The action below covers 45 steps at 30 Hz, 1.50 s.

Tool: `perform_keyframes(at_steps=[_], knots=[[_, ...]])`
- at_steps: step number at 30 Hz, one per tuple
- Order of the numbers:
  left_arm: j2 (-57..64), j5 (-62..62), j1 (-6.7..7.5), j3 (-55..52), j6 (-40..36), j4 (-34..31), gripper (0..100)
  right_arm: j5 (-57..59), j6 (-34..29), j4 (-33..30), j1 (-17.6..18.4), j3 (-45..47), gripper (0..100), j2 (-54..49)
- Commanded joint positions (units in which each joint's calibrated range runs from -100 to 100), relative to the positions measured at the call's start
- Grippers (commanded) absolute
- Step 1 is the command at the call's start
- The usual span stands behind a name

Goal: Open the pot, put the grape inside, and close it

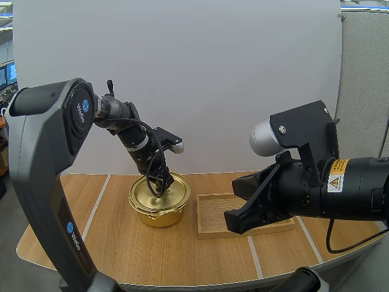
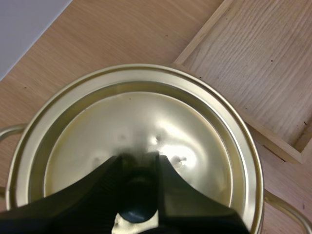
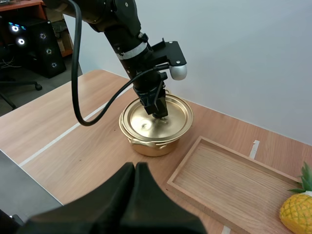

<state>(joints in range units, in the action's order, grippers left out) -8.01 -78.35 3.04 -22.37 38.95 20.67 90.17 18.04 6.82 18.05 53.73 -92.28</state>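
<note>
My left gripper pinches the lid's small dark knob. The lid looks like thin metal, light, stiff and slick, so the knob is the surest hold.

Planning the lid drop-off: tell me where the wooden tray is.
In the high view the wooden tray lies on the table, just right of the gold pot.
</note>
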Motion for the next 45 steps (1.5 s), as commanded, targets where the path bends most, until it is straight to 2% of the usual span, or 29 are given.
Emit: perform_keyframes(at_steps=[1,8,20,23,29,32,45], knots=[[-0.8,-6.7,0.12,-0.3,0.5,-0.3,0,-1.1,0.1,-0.3,-0.2,0.1,0,-0.6],[-0.7,-6.3,0.12,-0.3,-3.3,-9.5,0,-1.1,0.1,-0.3,-0.2,0.1,0,-0.6],[-0.7,-6.3,-0.05,-0.3,-3.5,-8.6,0,-1.1,0.1,-0.3,-0.2,0.1,0,-0.6],[-0.2,-6.4,-0.05,-0.3,-3.5,-8.6,14,-1.1,0.1,-0.3,-0.2,0.1,0,-0.6],[4.0,-6.2,-0.05,-0.3,-3.5,-8.2,100,-1.1,0.1,-0.3,-0.2,0.1,0,-0.6],[8.0,-6.0,-0.05,0.1,-3.7,-8.1,100,-1.1,0.1,-0.3,-0.2,0.1,0,-0.6],[33.1,-21.2,-0.05,9.7,-5.3,-7.7,100,-1.1,0.1,-0.1,-0.2,0.1,0,-0.7]])
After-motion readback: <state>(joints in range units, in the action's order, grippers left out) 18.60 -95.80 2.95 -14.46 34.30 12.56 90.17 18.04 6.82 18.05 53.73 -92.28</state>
